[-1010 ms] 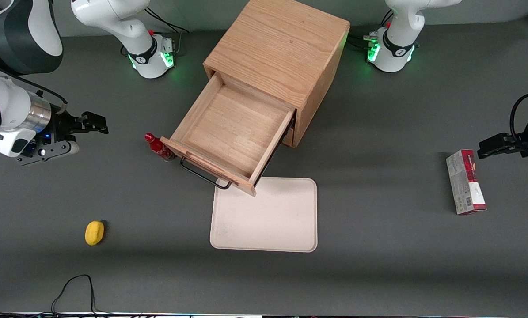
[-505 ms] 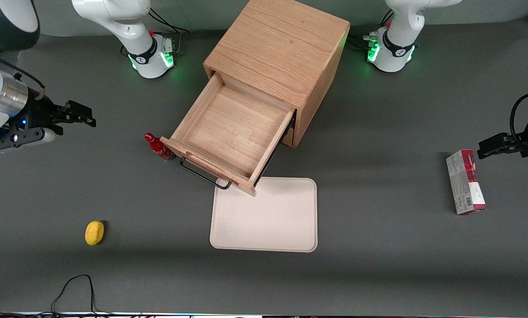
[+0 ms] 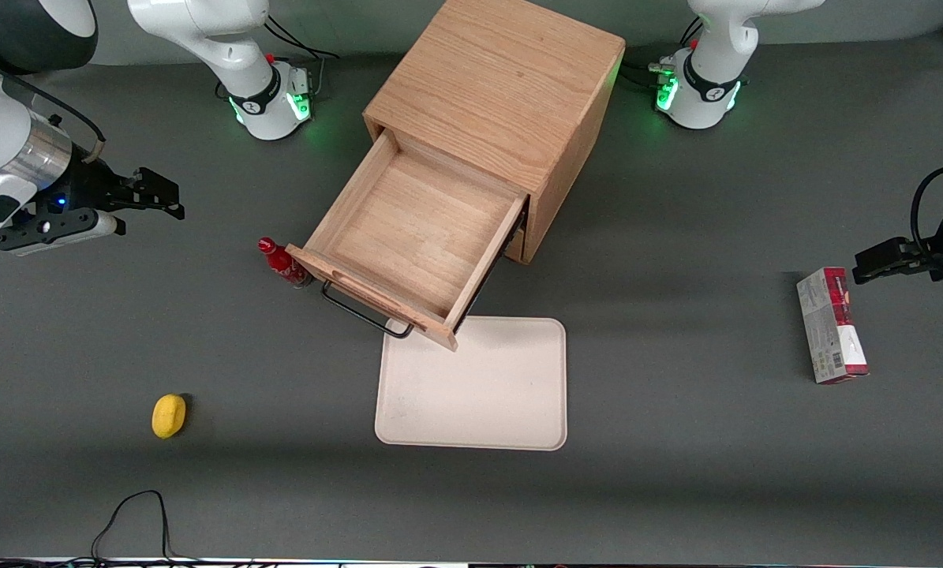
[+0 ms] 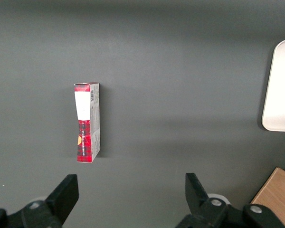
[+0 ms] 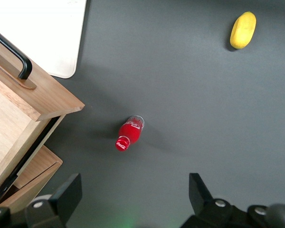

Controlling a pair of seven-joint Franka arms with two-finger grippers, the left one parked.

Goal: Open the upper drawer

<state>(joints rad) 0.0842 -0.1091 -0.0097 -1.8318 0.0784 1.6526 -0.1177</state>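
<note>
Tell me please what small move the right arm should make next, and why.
Probably none toward the cabinet: hold or finish retreating. The light-oak upper drawer with its black bar handle already stands pulled far out, its inside bare. The right arm's tool is open, empty, far toward its own end of the table. The small red bottle stands upright beside the drawer front, so any sweep there could tip it.
</note>
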